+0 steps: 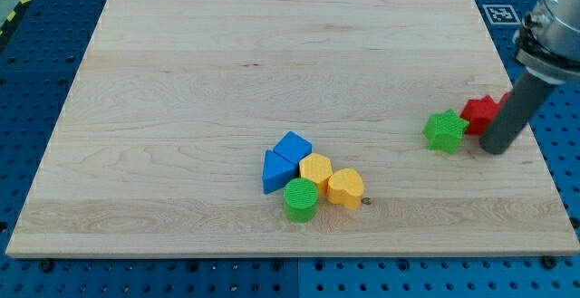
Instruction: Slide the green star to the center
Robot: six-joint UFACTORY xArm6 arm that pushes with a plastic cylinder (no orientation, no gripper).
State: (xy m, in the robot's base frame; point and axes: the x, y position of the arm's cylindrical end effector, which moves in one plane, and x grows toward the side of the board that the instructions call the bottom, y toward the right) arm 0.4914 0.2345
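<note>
Camera view, the only one. The wooden board (181,81) lay on a blue perforated bench (36,72). The green star (445,130) sat at the right of the board, abt mid-depth, well apart from the board's centre. A red block (479,111), shape hard to call but maybe a star, was touching or just beside it on its far-right side; couldn't tell if they met. A cluster lay near-centre, twd the near edge: a blue cube-ish block (293,146) at the far end, a blue triangle-ish block (276,172) to its near-left, a yellow hexagon-ish block (315,168), a yellow heart (345,188) to its right, and a green cylinder (301,199) nearest the edge. All five were packed tight, touching or nearly so. Btwn the green star and the board's centre the wood was open; the cluster sat nearer than that line.

The arm (548,26) came in from the far right, cut off by the frame's edge, w/ the dark rod slanting down-left. My tip (496,148) was on the board just right of the green star, w/ a small gap, and just near of the red block. No jaws on this tool; it held nothing.

A fiducial tag (500,13) lay beyond the far-right corner, just left of the arm. A small dark speck (367,201) by the yellow heart was too small to identify.
</note>
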